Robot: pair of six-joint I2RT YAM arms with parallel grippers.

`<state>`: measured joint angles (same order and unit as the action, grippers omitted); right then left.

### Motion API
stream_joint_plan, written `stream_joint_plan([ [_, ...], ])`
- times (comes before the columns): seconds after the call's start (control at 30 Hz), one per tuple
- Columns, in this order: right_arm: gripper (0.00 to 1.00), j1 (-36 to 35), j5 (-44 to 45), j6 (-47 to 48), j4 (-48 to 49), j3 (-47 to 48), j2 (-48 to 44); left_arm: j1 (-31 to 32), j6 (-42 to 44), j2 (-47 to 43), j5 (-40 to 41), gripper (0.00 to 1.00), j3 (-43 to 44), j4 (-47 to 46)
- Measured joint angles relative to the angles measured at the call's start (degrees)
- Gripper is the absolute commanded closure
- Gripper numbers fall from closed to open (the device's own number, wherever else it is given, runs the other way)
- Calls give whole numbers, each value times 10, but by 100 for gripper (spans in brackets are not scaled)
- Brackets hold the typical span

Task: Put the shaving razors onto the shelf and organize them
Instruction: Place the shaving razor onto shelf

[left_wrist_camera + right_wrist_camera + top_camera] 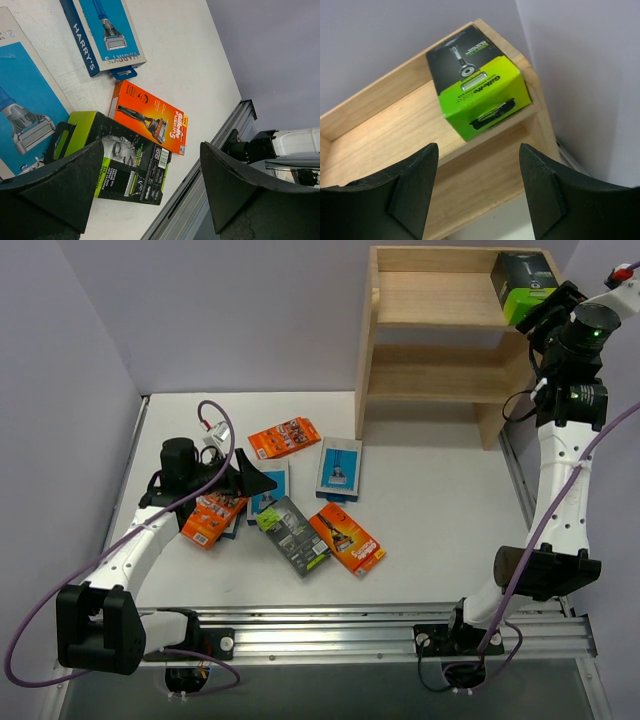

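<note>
- One black box with lime-green end (479, 95) on top tier of light wooden shelf (430, 300), right end; at 12 o'clock of right gripper (478, 150) in wrist view, just beyond spread, empty jaws.
- Seven packs flat on table (430, 500): three orange packs (347, 537), three light-blue cards (339, 468) (one mostly covered), second black box (132, 170) at 5 o'clock of left gripper (151, 150), jaws spread wide, pinching nothing.

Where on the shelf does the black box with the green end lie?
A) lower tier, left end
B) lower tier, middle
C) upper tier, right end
C: the top view shows the black box resting on the upper tier of the shelf, at its right end.
</note>
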<state>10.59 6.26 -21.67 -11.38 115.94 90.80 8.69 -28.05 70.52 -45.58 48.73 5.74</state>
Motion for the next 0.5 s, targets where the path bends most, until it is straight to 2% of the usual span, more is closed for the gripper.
stream_joint_plan([
  [0.23, 40, 3, -57, -38, 1, 40, 29, 0, -2, 0, -1, 13, 0, 1],
  [0.5, 40, 3, -84, -58, -2, 65, 71, -1, -7, 0, -7, 13, 0, 0],
])
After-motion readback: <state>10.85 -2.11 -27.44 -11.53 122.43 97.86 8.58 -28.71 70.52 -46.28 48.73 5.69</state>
